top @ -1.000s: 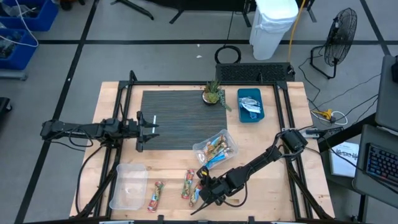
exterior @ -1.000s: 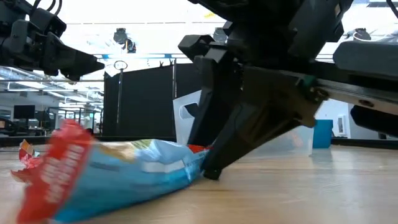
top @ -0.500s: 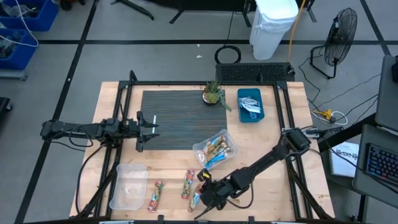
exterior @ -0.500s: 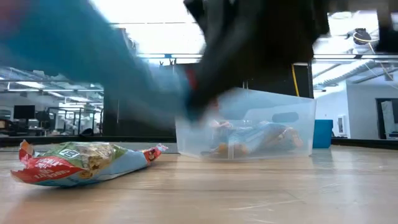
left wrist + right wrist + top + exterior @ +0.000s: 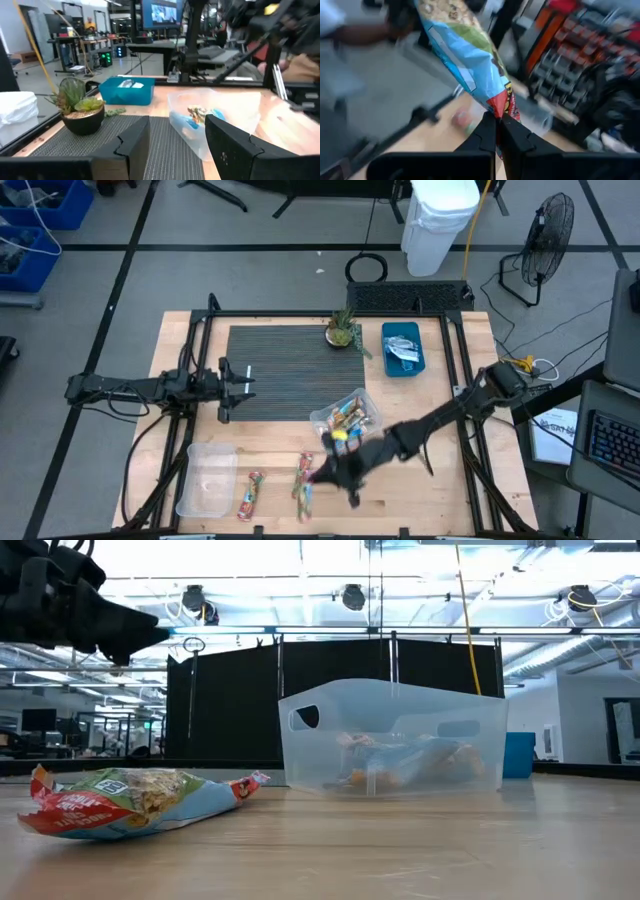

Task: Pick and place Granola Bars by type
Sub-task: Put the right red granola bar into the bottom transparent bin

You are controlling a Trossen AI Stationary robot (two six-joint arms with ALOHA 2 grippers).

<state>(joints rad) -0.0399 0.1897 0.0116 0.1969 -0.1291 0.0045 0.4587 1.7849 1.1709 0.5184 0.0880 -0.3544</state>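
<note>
My right gripper (image 5: 335, 467) hangs above the table's near middle, shut on a blue, green and red granola bar (image 5: 465, 60). Two more bars (image 5: 250, 495) (image 5: 302, 480) lie flat on the wood near the front edge; one shows in the low view (image 5: 130, 802). A clear bin (image 5: 345, 417) holds several bars. A blue tray (image 5: 403, 348) at the far right holds silvery bars. My left gripper (image 5: 240, 380) is open and empty over the dark mat's left edge. My right gripper pinches the bar's red crimped end (image 5: 504, 107) between its two fingertips. The rest of the bar stands out from the fingertips, at an angle to them. The bar is lifted clear of the table.
An empty clear container (image 5: 207, 478) stands at the near left. A small potted plant (image 5: 343, 330) stands at the mat's far edge, and a white strip (image 5: 243, 372) lies by my left gripper. A black frame (image 5: 200, 330) runs around the table.
My right gripper has risen from the table's front edge with the blue bar, out of the low view. The bar, which lay on the wood, is now lifted clear. The other two bars have stayed in place.
</note>
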